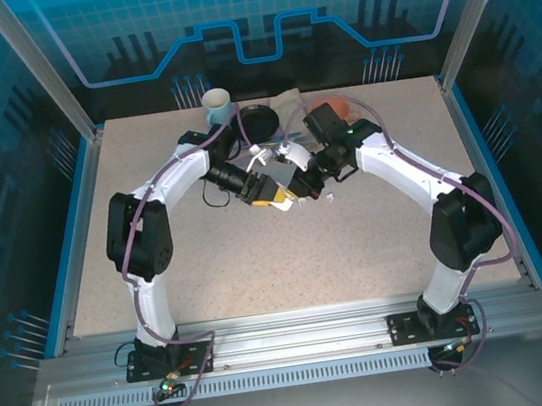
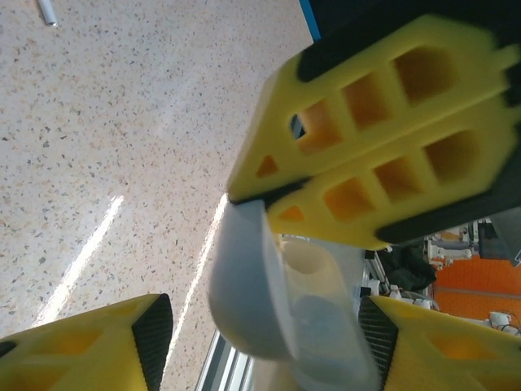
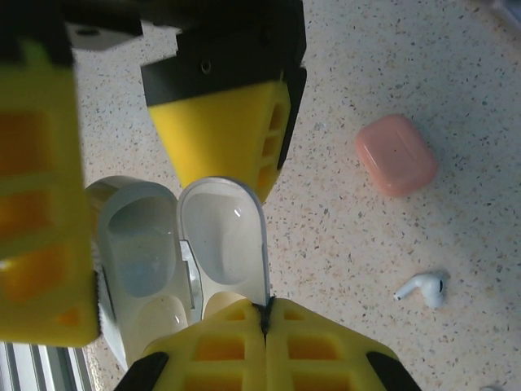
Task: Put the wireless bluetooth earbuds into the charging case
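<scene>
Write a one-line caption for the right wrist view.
Right pincer pinches the lid of the open white case; a pink case and a white earbud lie nearby.

a robot lab test cell: a speckled tabletop (image 1: pixel 289 261) walled by blue panels (image 1: pixel 126 31) printed with circuit lines and a gear, framed in aluminium rail (image 1: pixel 298 325), with a left arm (image 1: pixel 140 242) and right arm (image 1: pixel 456 227) bolted on.

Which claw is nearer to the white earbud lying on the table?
Right. The right claw, shut on the lid of the white case, is on the side toward the white earbud; the left claw straddles the case farther off.
</scene>
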